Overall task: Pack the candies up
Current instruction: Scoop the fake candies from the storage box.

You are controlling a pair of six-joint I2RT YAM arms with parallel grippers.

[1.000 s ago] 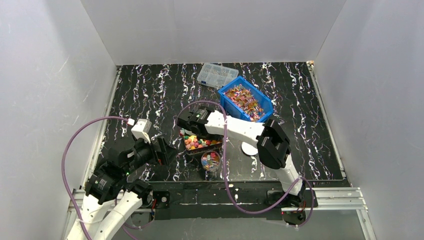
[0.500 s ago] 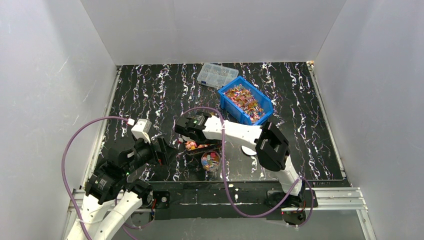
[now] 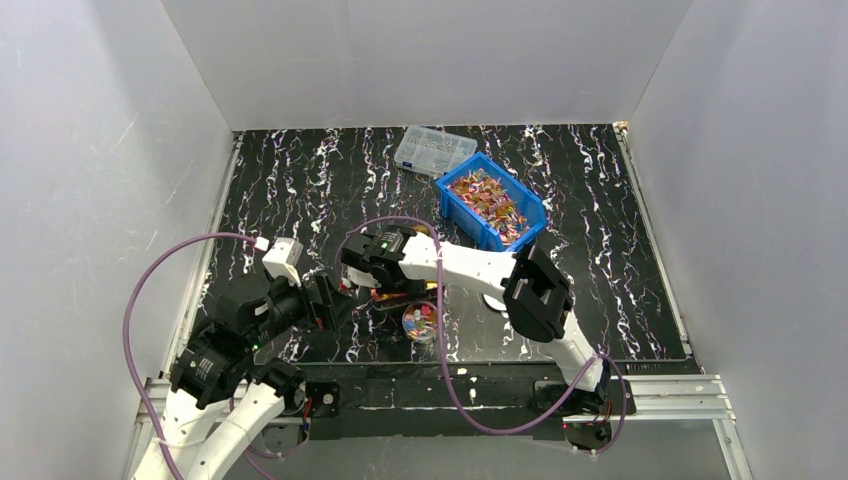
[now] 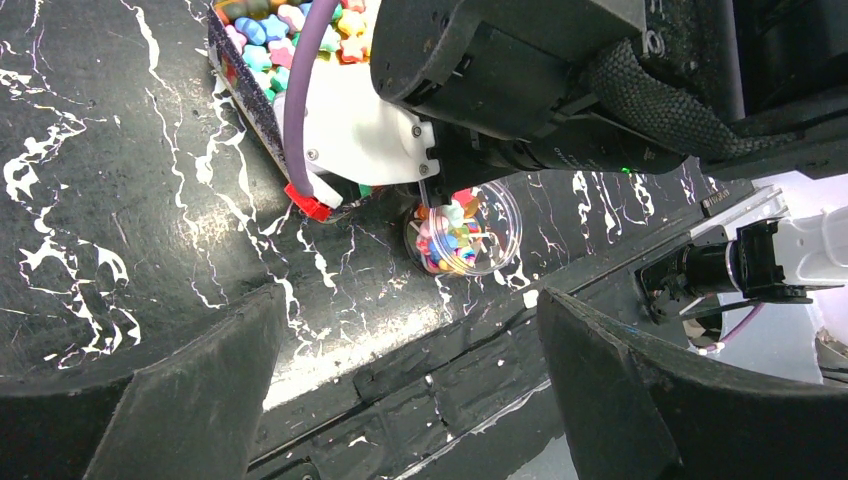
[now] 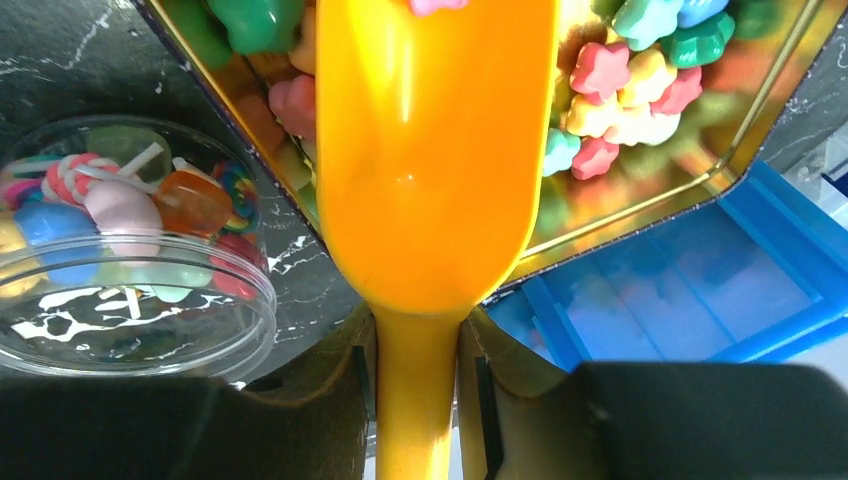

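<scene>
Many candies [image 5: 600,70] in gold tin [image 5: 650,200], right gripper [image 5: 418,395] clamped on orange scoop [image 5: 435,150] over tin, clear cup [image 5: 130,300] just beside, left gripper [image 4: 410,360] jaws wide apart.

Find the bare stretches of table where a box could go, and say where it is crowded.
Free: far-left tabletop, between the left wall and the compartment box; right side, between the blue bin and the right wall. Crowded: near centre, around the candy tin, round cup and right arm.

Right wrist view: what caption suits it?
Orange scoop, gripped by the right tool, poised over a tin of star-shaped candies.
</scene>
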